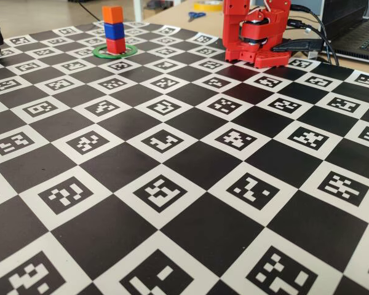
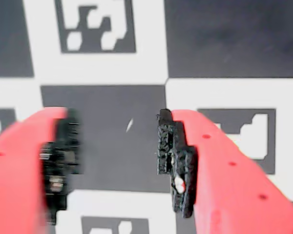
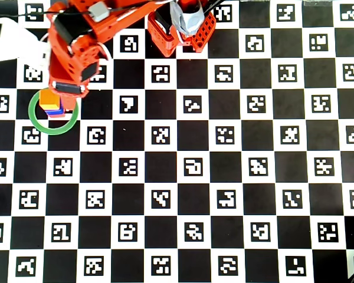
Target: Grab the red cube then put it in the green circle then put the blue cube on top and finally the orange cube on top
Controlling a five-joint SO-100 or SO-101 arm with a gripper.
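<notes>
Standing in a single stack at the far left of the fixed view are three cubes, one of each colour: the red cube (image 1: 115, 45) is sitting at the bottom, the blue cube (image 1: 114, 31) is resting on it, and the orange cube (image 1: 112, 15) is topping the pile. One green circle (image 1: 115, 51) is lying flat on the checkered marker mat (image 1: 190, 184), and the stack is standing inside it.

Looking down in the overhead view, the orange cube (image 3: 49, 98) is showing its top face, with slivers of the blue cube (image 3: 55, 110) and the red cube (image 3: 58, 114) peeking out just below it. The green circle (image 3: 52, 112) is ringing the pile, which is sitting toward the ring's upper side in that view.

One red robot arm (image 1: 256, 32) is reaching up out of the picture at the back of the mat in the fixed view. From overhead, the arm (image 3: 82, 41) is reaching toward the stack, its end just above the cubes in the picture.

In the wrist view the gripper (image 2: 118, 146) is spread wide apart, its two red fingers (image 2: 219, 165) with black pads (image 2: 171, 156) gripping nothing, and only mat squares are showing between them.
</notes>
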